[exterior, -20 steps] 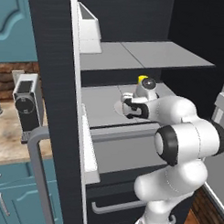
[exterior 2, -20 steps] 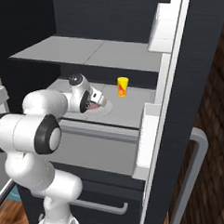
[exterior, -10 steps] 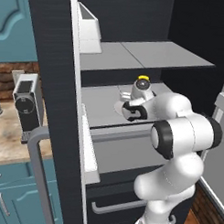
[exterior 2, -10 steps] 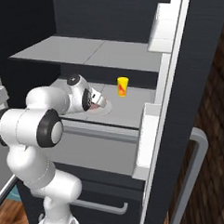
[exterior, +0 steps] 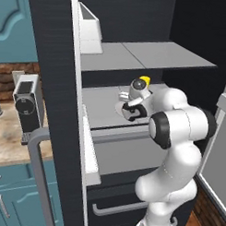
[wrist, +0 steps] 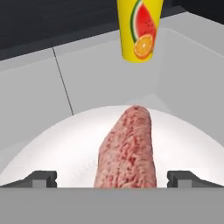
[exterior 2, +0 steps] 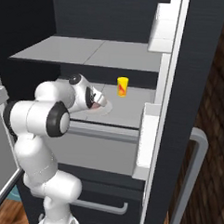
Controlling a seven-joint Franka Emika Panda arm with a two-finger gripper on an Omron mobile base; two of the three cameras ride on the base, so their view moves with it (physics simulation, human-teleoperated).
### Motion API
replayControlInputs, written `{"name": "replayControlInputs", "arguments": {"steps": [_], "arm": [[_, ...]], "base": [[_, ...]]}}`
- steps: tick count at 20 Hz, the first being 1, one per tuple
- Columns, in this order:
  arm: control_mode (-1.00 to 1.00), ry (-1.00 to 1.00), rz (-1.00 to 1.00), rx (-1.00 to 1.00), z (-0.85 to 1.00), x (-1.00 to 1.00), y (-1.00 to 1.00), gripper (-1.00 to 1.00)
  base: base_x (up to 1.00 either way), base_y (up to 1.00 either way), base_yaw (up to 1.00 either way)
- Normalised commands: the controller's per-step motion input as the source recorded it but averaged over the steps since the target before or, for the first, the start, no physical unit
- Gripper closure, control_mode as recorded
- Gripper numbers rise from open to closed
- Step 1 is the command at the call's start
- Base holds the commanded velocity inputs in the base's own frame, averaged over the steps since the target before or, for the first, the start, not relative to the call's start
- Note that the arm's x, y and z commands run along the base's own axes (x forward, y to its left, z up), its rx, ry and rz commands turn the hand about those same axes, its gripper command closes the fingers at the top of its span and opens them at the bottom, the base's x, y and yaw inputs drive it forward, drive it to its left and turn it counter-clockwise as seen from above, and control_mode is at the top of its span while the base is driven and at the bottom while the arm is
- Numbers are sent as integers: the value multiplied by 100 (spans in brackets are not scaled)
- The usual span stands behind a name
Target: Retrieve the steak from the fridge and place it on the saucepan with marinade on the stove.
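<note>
The black fridge (exterior: 52,62) stands open, and my arm reaches onto its grey middle shelf (exterior: 99,109). A reddish-pink steak (wrist: 129,148) with pale streaks lies on a white plate (wrist: 57,148) there. My gripper (wrist: 111,178) is open and hangs low over the plate, one fingertip (wrist: 41,178) on each side of the near end of the steak. From the base views, the gripper (exterior: 127,110) (exterior 2: 98,101) sits over the plate (exterior 2: 108,109). The saucepan and the stove are out of view.
A yellow fruit carton (wrist: 139,28) (exterior 2: 122,86) stands just behind the plate. An upper shelf (exterior: 144,53) hangs close above the hand. White door bins (exterior: 90,33) (exterior 2: 147,139) flank the opening. A coffee machine (exterior: 27,105) stands on the counter at left. Drawers with a handle (exterior: 120,208) lie below.
The hand has edged a little further over the plate and the arm's elbow has risen slightly. The steak and the carton have not moved.
</note>
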Motion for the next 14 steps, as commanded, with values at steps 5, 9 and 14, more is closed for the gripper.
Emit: {"name": "replayControlInputs", "arguments": {"steps": [5, 9, 14], "arm": [[-100, 0, 0, 0, -19, 34, 0, -100], [-100, 0, -1, 0, -19, 29, 0, -100], [-100, 1, -2, 0, -18, 21, -1, -100]], "base": [[0, 0, 0], [0, 0, 0], [0, 0, 0]]}}
